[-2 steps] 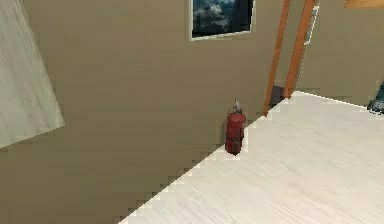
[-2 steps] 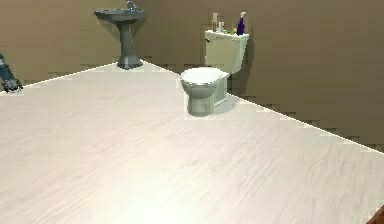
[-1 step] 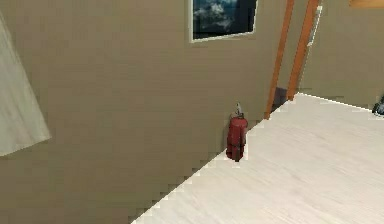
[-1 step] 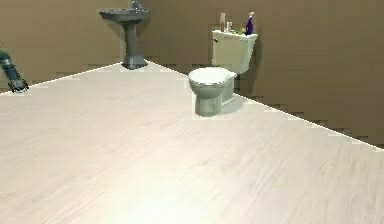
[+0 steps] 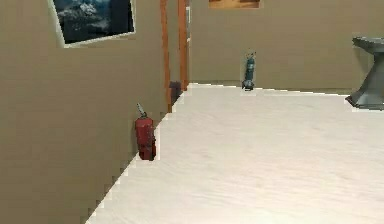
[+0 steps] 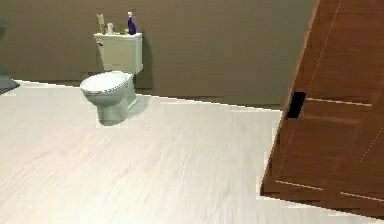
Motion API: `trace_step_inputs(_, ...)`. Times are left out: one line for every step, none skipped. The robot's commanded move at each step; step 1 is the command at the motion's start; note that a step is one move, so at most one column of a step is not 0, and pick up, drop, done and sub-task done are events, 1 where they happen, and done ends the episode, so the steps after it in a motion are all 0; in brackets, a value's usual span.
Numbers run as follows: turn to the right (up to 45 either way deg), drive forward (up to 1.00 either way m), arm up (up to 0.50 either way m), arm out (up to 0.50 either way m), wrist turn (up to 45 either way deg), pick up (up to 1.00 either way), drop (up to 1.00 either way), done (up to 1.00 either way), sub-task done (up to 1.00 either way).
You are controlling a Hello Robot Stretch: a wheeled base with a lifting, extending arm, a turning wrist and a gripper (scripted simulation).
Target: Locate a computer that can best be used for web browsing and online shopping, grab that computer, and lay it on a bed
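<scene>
Computer: its bearing from the claw cannot be fixed from this room, nor can its long axis, and whether the claw grips anything cannot be told. The step in hand is judged to be the search, with the grasp and the carry to a bed not yet begun. Forward view: a pale plank floor [image 5: 260,160] runs up to tan walls. A red fire extinguisher [image 5: 146,135] stands upright against the wall at lower left, below a framed picture [image 5: 93,20] at upper left. Just right of these rises an orange-brown door frame [image 5: 165,50], seen nearly edge-on and judged the likeliest way toward rooms that could hold a computer. A small dark fire extinguisher [image 5: 249,72] stands on the floor against the far wall at upper centre, well apart from the red one. A grey fixture [image 5: 368,70] sits at the right edge. Arm side view: a white toilet [image 6: 110,92] stands at upper left, its tank against the wall, with small bottles [image 6: 130,22] upright on the tank lid. A brown panelled door [image 6: 335,100] stands at the right, its near edge carrying a dark latch plate [image 6: 297,105]. The door leaf and the extinguisher beside the frame are judged the things a turning base could brush.
</scene>
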Motion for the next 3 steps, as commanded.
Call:
trace_step_inputs(0.0,1.00,0.00,0.00,0.0,0.00,0.00,0.00,0.00)
trace_step_inputs(3.0,0.00,0.00,0.00,0.0,0.00,0.00,0.00,0.00)
trace_step_inputs(0.0,1.00,0.00,0.00,0.0,0.00,0.00,0.00,0.00)
